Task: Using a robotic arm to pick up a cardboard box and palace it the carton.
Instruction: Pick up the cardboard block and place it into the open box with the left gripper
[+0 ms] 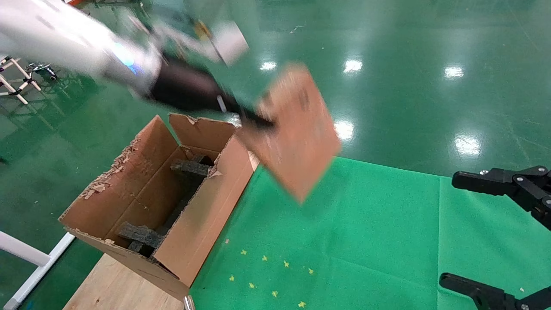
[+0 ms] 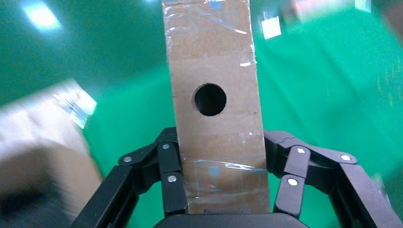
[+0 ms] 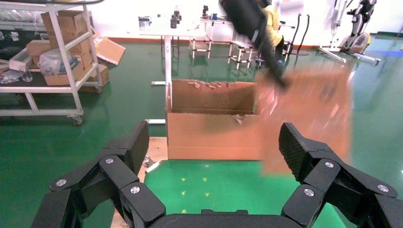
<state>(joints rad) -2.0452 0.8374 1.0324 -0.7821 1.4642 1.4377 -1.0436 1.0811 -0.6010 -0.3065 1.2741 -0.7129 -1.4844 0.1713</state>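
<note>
My white left arm (image 1: pixel 64 38) reaches in from the upper left, blurred. Its black left gripper (image 1: pixel 258 120) is shut on the cardboard box (image 1: pixel 297 133), which hangs tilted in the air above the green cloth, just right of the carton's far end. In the left wrist view the taped box (image 2: pixel 214 118) with its round hole stands between the left gripper (image 2: pixel 221 142) fingers. The carton (image 1: pixel 206 215) lies open with torn flaps and black foam inserts (image 1: pixel 189 168) inside. My right gripper (image 1: pixel 450 228) stays open and empty at the right edge, facing the carton (image 3: pixel 209 133) and box (image 3: pixel 309 114).
A green cloth (image 1: pixel 366 241) covers the table, with small yellow marks (image 1: pixel 267 275) near the front. The carton rests on a wooden board (image 1: pixel 116 284). A white frame bar (image 1: pixel 26 254) runs at the lower left. A shelf cart (image 3: pixel 52 57) stands far behind.
</note>
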